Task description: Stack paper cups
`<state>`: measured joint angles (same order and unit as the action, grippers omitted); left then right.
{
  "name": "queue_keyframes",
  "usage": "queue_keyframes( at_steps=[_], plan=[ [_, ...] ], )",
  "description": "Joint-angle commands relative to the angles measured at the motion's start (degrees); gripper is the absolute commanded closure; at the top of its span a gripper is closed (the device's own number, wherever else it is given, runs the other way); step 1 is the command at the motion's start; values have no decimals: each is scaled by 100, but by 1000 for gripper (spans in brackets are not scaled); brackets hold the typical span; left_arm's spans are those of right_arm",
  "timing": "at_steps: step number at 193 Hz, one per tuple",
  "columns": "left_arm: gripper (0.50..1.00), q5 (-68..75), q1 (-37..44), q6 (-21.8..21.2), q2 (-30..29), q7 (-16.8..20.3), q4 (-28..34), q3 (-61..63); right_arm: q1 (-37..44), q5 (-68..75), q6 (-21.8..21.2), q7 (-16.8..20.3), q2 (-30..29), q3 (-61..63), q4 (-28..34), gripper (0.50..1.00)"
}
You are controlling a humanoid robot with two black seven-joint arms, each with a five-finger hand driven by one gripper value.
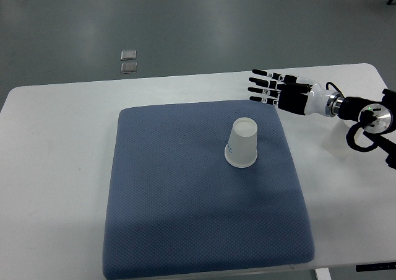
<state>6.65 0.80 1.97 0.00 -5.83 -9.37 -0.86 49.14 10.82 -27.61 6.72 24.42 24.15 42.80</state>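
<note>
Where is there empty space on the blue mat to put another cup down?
Most of the blue mat is bare: the whole left half and the wide strip along the near edge, below the upside-down paper cup. It is tighter at the far right corner, where the open right robot hand hovers beyond the mat's edge.

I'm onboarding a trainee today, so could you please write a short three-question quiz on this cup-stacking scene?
1. True or false: the paper cup stands upside down on the blue mat.
2. Which hand is in view, and are its fingers spread or curled?
3. The hand is: A) touching the cup, B) apart from the cup, beyond the mat's far right corner, C) under the mat.

Key
1. True.
2. The right hand, fingers spread, holding nothing.
3. B.
</note>
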Motion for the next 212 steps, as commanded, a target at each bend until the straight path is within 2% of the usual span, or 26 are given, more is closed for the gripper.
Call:
queue_keyframes(
  at_steps=[1, 77, 136, 163, 212],
  plan=[
    [500, -6, -1, -48, 0, -6, -12, -2, -1, -1, -8, 4, -7, 2, 0, 576],
    [500, -6, -27, -66, 0, 3, 32, 25, 34, -89, -17, 4, 63, -15, 9, 574],
    [500, -6, -36, -57, 0, 3, 23, 7, 113, -757, -43, 13, 353, -51, 97, 576],
    [500, -6, -36, -57, 0, -6, 32, 25, 122, -1495, 115, 22, 415, -121, 36, 576],
    [500, -6, -36, -57, 0, -6, 23, 16, 254, -1864, -350, -118, 775, -7, 18, 576]
  ],
)
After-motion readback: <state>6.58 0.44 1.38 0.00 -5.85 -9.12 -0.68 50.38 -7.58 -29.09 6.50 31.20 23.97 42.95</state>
